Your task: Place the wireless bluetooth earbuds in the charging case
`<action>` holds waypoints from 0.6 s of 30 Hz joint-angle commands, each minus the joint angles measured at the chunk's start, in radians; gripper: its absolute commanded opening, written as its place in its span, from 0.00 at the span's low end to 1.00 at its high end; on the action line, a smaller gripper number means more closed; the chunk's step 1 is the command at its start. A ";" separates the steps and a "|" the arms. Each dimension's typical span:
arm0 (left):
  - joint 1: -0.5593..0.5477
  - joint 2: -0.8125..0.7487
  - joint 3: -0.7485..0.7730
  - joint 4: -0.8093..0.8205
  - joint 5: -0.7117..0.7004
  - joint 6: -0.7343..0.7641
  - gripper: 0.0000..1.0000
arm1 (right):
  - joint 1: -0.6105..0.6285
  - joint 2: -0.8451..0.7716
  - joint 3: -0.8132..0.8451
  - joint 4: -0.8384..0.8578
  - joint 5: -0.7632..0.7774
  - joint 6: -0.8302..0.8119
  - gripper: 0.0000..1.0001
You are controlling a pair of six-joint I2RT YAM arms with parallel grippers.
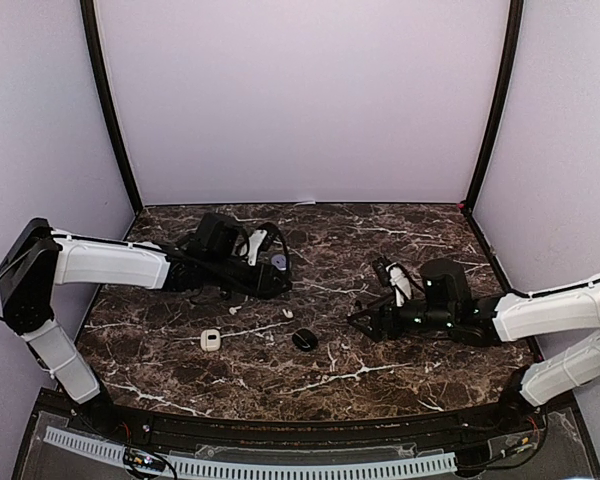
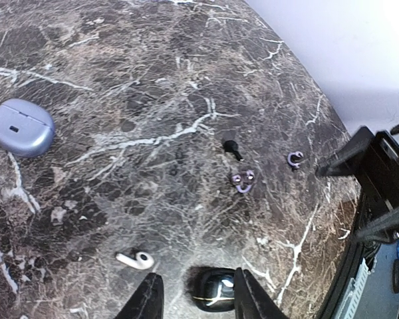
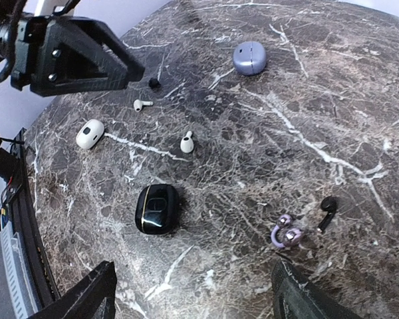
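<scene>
Top external, right arm (image 1: 540,310) outstretched, claw (image 1: 360,320) splayed

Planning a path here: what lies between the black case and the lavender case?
One white earbud lies between the black case and the lavender case, nearer the black one; the right wrist view shows it best.

From overhead the earbuds (image 1: 287,313) were small, but the white ones could be told apart. Up close, the bottom edge cut off the left gripper (image 2: 196,274) fingers (image 2: 146,302) and the right gripper (image 3: 193,264) fingers (image 3: 86,296) alike.
</scene>
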 commanded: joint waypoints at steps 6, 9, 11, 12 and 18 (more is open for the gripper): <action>0.031 0.032 -0.010 0.043 0.017 0.029 0.43 | 0.089 0.088 -0.029 0.130 0.083 0.055 0.80; 0.034 0.049 -0.008 0.044 0.016 0.036 0.43 | 0.109 0.125 -0.025 0.134 0.106 0.041 0.79; 0.037 0.062 -0.006 0.050 0.017 0.035 0.43 | 0.121 0.142 -0.025 0.135 0.137 0.029 0.79; 0.038 0.067 -0.007 0.055 0.017 0.035 0.43 | 0.127 0.148 -0.028 0.137 0.147 0.024 0.78; 0.045 0.088 -0.008 0.076 0.023 0.030 0.45 | 0.147 0.167 -0.031 0.144 0.162 0.009 0.79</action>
